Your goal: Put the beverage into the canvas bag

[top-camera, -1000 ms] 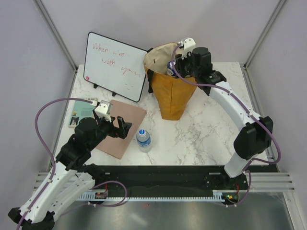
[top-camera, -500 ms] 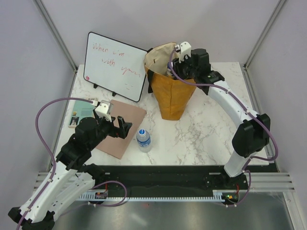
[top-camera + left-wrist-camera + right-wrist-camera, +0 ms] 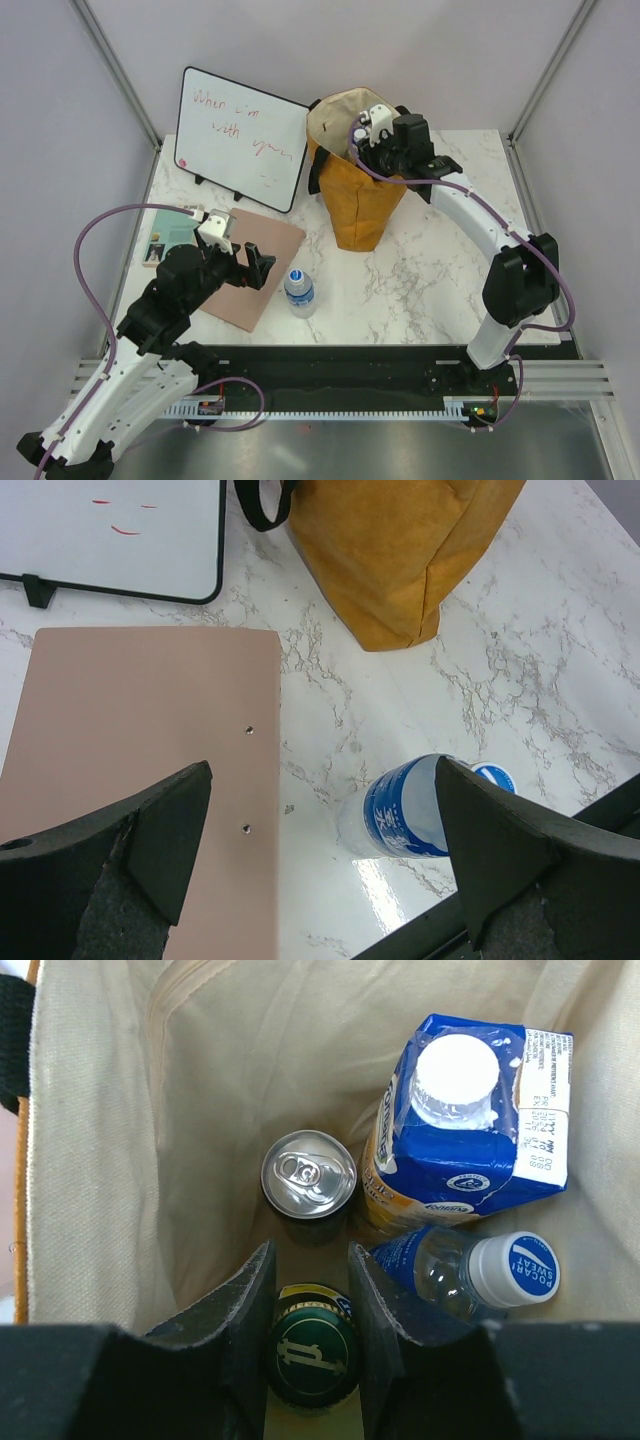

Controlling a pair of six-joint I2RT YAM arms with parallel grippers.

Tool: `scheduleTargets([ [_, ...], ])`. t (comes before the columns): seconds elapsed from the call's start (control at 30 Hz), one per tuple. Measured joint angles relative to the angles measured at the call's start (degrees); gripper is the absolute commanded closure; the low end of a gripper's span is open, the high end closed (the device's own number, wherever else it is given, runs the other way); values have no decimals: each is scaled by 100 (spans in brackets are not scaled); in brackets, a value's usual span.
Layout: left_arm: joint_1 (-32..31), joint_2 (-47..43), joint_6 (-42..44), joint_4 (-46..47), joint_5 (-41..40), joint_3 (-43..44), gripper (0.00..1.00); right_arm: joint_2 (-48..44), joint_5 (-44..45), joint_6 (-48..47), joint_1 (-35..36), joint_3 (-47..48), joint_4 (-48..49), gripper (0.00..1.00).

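Right fingers (image 3: 240, 1330) clenched on green-capped bottle (image 3: 312, 1355) inside mustard-brown canvas bag (image 3: 200, 1080); lower straight beside silver can (image 3: 308, 1173) before letting go; left fingers (image 3: 160, 830) released

The table (image 3: 430, 270) is viewed from above. The canvas bag (image 3: 358, 205) is shared by all views, and looked into closely from the right wrist

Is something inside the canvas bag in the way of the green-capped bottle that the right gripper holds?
Nothing visible. The silver can, blue carton and Pocari bottle sit close beside the green-capped bottle, not visibly beneath it.
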Motion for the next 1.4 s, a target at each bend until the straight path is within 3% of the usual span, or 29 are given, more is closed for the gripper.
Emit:
scheduleTargets([
  [0.5, 0, -4, 0, 0, 0, 0, 0, 280, -153, -90, -13, 37, -173, 100],
  [0.87, 0, -2, 0, -2, -2, 0, 0, 1158, -625, -221, -96, 1445, -855, 100],
  [1.33, 0, 79, 0, 0, 0, 0, 0, 1134, -1239, -629, -225, 601, -935, 100],
  [1.4, 0, 76, 0, 0, 0, 0, 0, 1132, -1239, -649, -221, 601, -938, 95],
])
